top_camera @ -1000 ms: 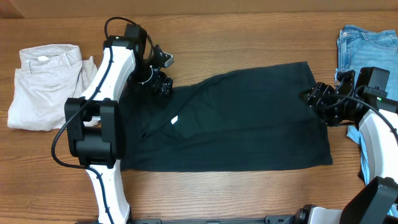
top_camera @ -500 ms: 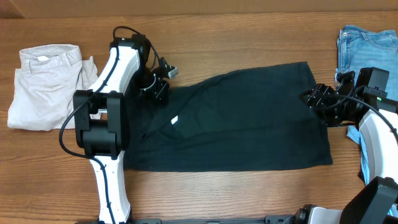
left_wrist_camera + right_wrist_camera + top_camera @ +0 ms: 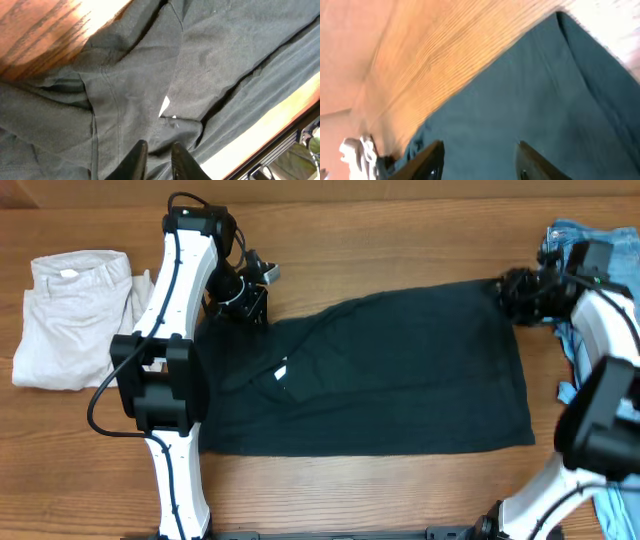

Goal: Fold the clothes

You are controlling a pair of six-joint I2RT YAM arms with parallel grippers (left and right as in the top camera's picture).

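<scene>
Left gripper [image 3: 158, 150]: we see the fingers close together with only a thin gap, low over a stitched seam at the T-shirt's [image 3: 390, 380] far-left corner; we cannot tell if cloth is pinched. Right gripper [image 3: 480, 147]: fingers apart, empty, above the far-right corner. The black shirt lies spread mid-table [image 3: 400, 240], plain side up, creased at left, a small white tag [image 3: 281, 372] showing. Beige trousers [image 3: 70, 315] lie well left; blue jeans [image 3: 558, 240] sit far right, partly behind the right arm
</scene>
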